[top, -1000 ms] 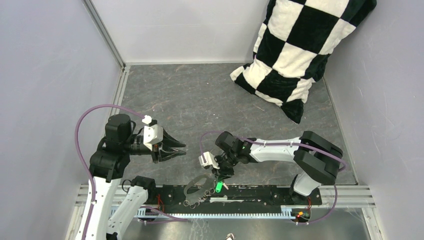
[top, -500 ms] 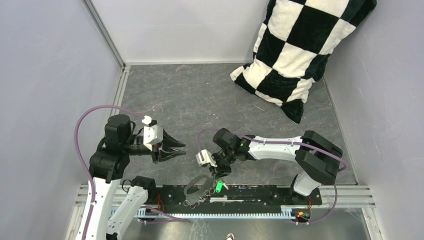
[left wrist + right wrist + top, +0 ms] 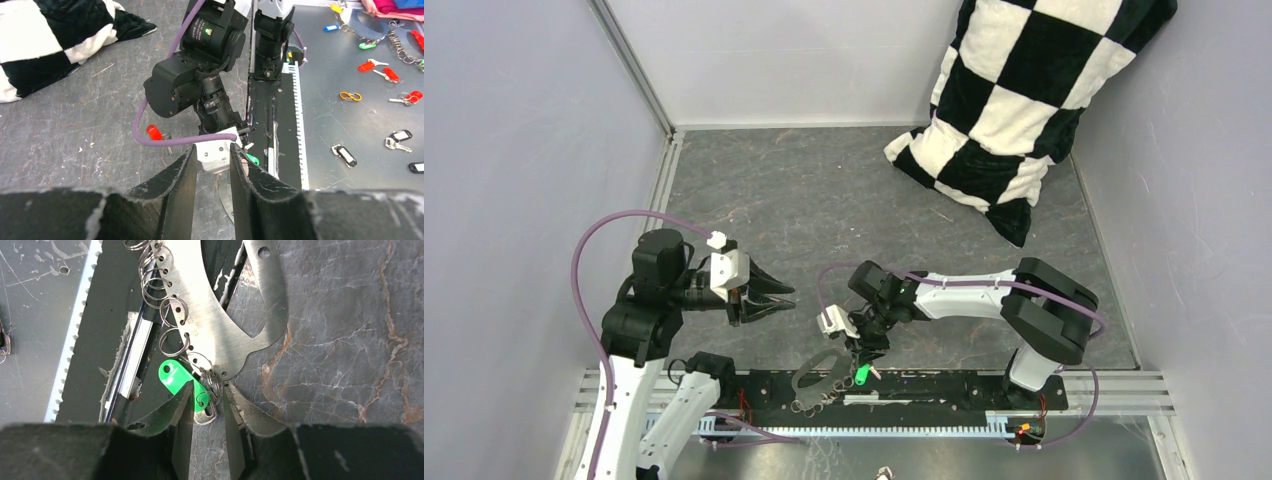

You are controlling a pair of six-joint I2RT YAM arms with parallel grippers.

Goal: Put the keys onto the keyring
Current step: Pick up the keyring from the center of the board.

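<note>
The green-headed small metal key [image 3: 175, 376] lies on the black base rail [image 3: 105, 330] at the near edge of the grey marbled surface [image 3: 824, 200], its green plastic cover just beside the lower end of the grey metal keyring [image 3: 210, 315]. In the right wrist view the keyring appears as a flat curved plate with a row of holes carrying wire split rings, lying partly on the rail and partly on the surface. The right end effector [image 3: 207, 392] points down at that spot. Its jaws stand a little apart, with the narrow end of the green key and a small wire ring between them. The left finger overlaps the green plastic, but I cannot tell whether the jaws are pinching or only straddling it, nor whether the key is threaded onto a ring. The red-headed small metal key [image 3: 154, 132] lies flat on the surface beyond the right arm's wrist, apart from the keyring. The left end effector [image 3: 213, 148] hangs above the surface to the left, aimed at the right arm's wrist, released, with a narrow bare gap between its fingers. A black-and-white chequered plush pillow [image 3: 1014, 90] leans in the far right corner, and loose coloured key tags [image 3: 370, 65] lie scattered on the bare metal sheet [image 3: 345, 115] in front of the rail.
</note>
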